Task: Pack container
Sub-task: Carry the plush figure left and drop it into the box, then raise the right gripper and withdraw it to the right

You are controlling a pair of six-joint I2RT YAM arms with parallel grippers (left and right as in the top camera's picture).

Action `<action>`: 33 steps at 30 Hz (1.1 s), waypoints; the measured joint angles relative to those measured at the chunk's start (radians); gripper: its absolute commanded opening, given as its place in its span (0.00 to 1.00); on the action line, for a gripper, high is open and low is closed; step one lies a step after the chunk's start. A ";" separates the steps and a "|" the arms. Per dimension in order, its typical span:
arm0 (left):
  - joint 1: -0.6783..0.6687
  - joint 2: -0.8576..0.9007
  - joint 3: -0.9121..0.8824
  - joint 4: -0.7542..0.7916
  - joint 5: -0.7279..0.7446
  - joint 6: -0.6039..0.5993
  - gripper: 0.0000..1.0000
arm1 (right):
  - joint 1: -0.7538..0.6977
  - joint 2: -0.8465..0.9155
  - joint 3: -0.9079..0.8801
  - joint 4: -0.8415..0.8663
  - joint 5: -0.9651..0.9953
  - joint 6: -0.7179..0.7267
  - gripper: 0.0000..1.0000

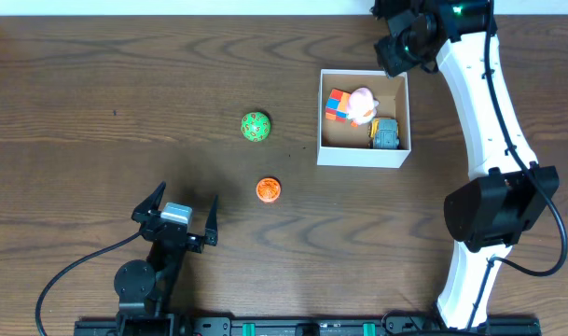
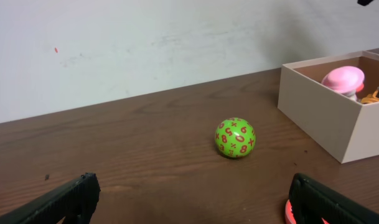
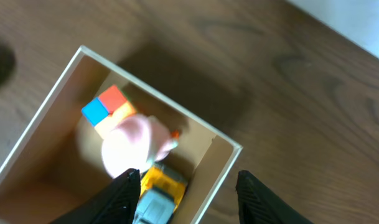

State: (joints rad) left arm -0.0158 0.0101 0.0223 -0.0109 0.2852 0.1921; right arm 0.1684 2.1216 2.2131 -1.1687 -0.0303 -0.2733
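**Three toys in the container, two still on the worktop**

Overhead: the container (image 1: 363,156) sits at 2 o'clock on the worktop (image 1: 97,112). It holds a cube (image 1: 337,105), a pink toy (image 1: 362,103) and a truck (image 1: 385,133). A green ball (image 1: 256,126) lies to the container's 9 o'clock, and an orange disc (image 1: 269,189) lies at the ball's 6 o'clock. The left jaws, at 7 o'clock, are spread wide and empty. The right jaws, at 1 o'clock, are a dark mass and hard to read.

Left wrist: the ball (image 2: 234,138) is centred. The container (image 2: 320,118) at 3 o'clock is cut off by the frame. The pink toy (image 2: 343,79) shows above its rim, with only a sliver of the truck (image 2: 376,95). The disc (image 2: 289,210) is mostly hidden behind a finger.

Right wrist: the view is blurred. The right jaws are spread apart over the container (image 3: 40,115), pinching nothing. The cube (image 3: 105,109), pink toy (image 3: 130,146) and truck (image 3: 158,186) lie inside.
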 measured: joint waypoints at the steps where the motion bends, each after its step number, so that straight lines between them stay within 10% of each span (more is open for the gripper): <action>1: 0.000 0.000 0.000 0.000 0.000 0.000 0.98 | -0.001 0.000 0.000 0.010 0.019 0.019 0.59; 9: 0.000 0.000 0.000 0.000 0.000 0.000 0.98 | -0.043 0.000 0.000 0.008 0.219 0.171 0.99; 33: 0.000 0.000 0.000 0.000 0.000 0.000 0.98 | -0.407 0.011 -0.225 0.081 0.092 0.353 0.99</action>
State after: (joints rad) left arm -0.0158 0.0101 0.0223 -0.0109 0.2852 0.1925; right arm -0.2382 2.1326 1.9884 -1.0874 0.0616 0.0799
